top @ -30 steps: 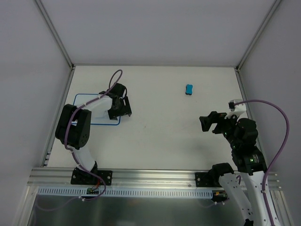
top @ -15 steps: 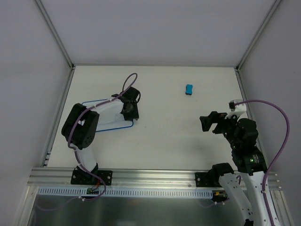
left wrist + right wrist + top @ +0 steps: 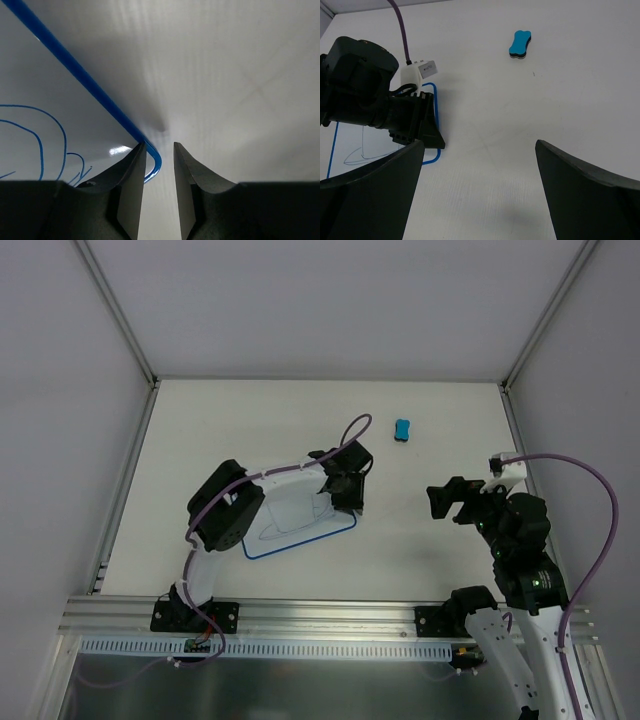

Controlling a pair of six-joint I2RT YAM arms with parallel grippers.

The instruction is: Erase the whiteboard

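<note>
The pale surface (image 3: 440, 570) carries everything. The left arm (image 3: 225, 515) reaches over the whiteboard (image 3: 300, 538), which lies flat and skewed, left of the middle, with thin blue line marks on it. The left gripper (image 3: 159, 150) sits at the board's near right corner, its jaws drawn close but still part open at the rounded blue rim. The right gripper (image 3: 477, 150) hangs above bare surface on the right, well apart from the board, jaws spread wide and holding nothing. A small blue eraser (image 3: 402, 429) lies farther back, touched by neither gripper.
</note>
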